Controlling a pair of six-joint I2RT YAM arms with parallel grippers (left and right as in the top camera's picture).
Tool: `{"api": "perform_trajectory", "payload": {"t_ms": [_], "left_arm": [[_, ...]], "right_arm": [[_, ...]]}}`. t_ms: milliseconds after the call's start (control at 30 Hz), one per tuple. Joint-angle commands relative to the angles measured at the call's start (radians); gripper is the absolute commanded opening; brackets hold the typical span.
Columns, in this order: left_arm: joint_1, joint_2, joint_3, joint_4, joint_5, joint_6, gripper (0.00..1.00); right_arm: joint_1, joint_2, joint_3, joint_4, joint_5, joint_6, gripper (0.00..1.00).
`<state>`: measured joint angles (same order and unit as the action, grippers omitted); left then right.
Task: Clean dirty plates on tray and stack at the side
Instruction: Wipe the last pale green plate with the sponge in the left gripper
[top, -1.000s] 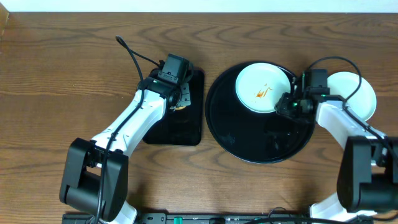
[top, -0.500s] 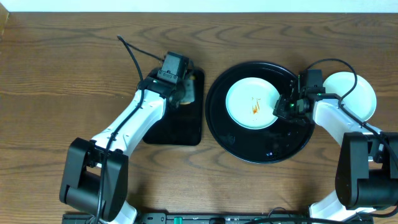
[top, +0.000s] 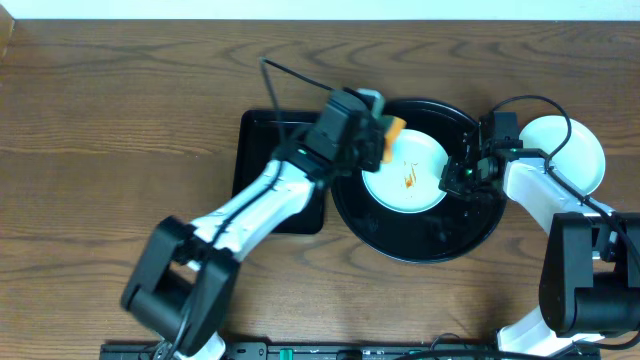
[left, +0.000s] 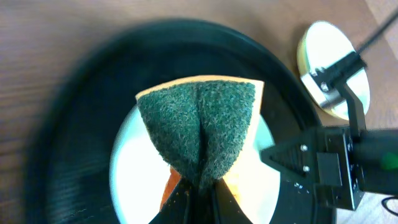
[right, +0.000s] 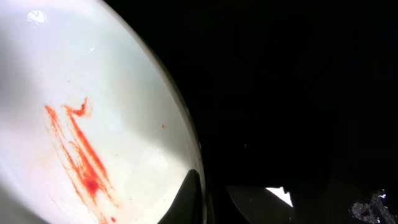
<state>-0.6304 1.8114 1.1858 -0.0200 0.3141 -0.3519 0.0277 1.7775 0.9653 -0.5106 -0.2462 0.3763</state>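
Observation:
A mint-white plate (top: 420, 158) with an orange-red sauce smear lies in the middle of the round black tray (top: 400, 235). My right gripper (top: 453, 178) is shut on the plate's right rim. In the right wrist view its fingers (right: 208, 191) pinch the rim of the smeared plate (right: 74, 93). My left gripper (top: 375, 135) is shut on a green-and-orange sponge (left: 199, 121) and holds it well above the plate (left: 134, 168), green side toward the wrist camera. Pale plates (top: 578, 150) sit on the table right of the tray; they also show in the left wrist view (left: 333, 59).
A smaller rectangular black tray (top: 275, 190) lies left of the round tray, partly under my left arm. Cables run from both wrists. The bare wooden table (top: 100, 150) surrounds everything.
My left arm has swung from the rectangular tray to over the round tray, carrying the sponge. The right gripper has slid the plate from the tray's far edge to its middle.

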Motion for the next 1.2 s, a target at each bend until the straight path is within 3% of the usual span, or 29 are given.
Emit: {"api": "perform_trajectory", "payload": {"t_ms": [0, 200, 533, 733, 900, 1033, 1167], "left_arm": [[-0.051, 0.07, 0.003, 0.044, 0.015, -0.022, 0.07], [-0.116, 0.163, 0.003, 0.161, 0.015, -0.158, 0.07], [-0.172, 0.272, 0.003, 0.231, 0.008, -0.149, 0.07], [-0.136, 0.283, 0.003, 0.106, -0.227, -0.108, 0.08], [-0.071, 0.27, 0.018, 0.003, -0.233, -0.072, 0.07], [-0.057, 0.2, 0.056, -0.081, -0.208, 0.023, 0.07], [-0.062, 0.098, 0.063, -0.058, -0.134, 0.062, 0.08]], "right_arm": [[0.013, 0.01, -0.013, -0.022, 0.01, -0.033, 0.01], [0.013, 0.01, -0.013, -0.031, 0.01, -0.034, 0.01], [0.013, 0.01, -0.013, -0.04, 0.01, -0.034, 0.01], [0.013, 0.01, -0.013, -0.053, 0.01, -0.034, 0.01], [0.013, 0.01, -0.013, -0.058, 0.01, -0.034, 0.01], [0.013, 0.01, -0.013, -0.058, 0.01, -0.034, 0.01], [0.013, 0.01, -0.013, -0.058, 0.01, -0.034, 0.01]]}}
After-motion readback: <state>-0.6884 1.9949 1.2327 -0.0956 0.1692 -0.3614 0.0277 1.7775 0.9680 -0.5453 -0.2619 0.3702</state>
